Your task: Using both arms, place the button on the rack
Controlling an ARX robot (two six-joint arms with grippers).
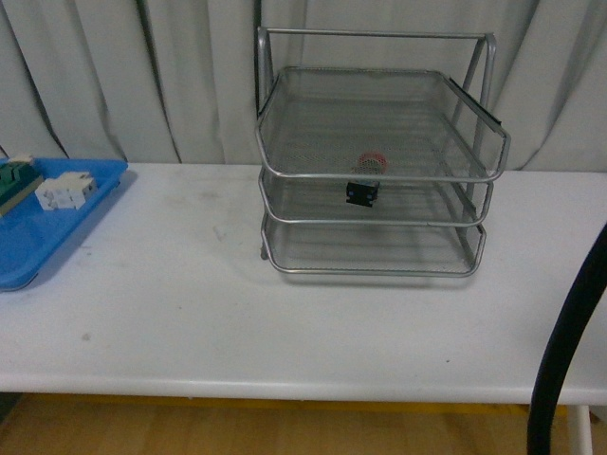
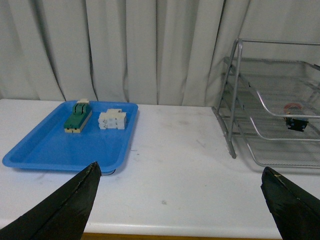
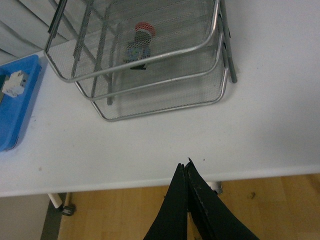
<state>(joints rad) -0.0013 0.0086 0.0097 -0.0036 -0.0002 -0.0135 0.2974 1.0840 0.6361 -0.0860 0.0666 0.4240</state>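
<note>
Mesh of the rack [image 1: 379, 152] blurs the button [image 1: 366, 180], which lies on the middle tier near its front rim, red cap toward the back. The rack stands at the bench [image 1: 190, 313] back edge. The left gripper [image 2: 180, 200] is spread wide, only its tips showing; the right gripper [image 3: 186, 172] is closed on nothing over the front edge. Both are well apart from the button. A blue tray [image 1: 57, 237], cut off, sits at the left edge.
</note>
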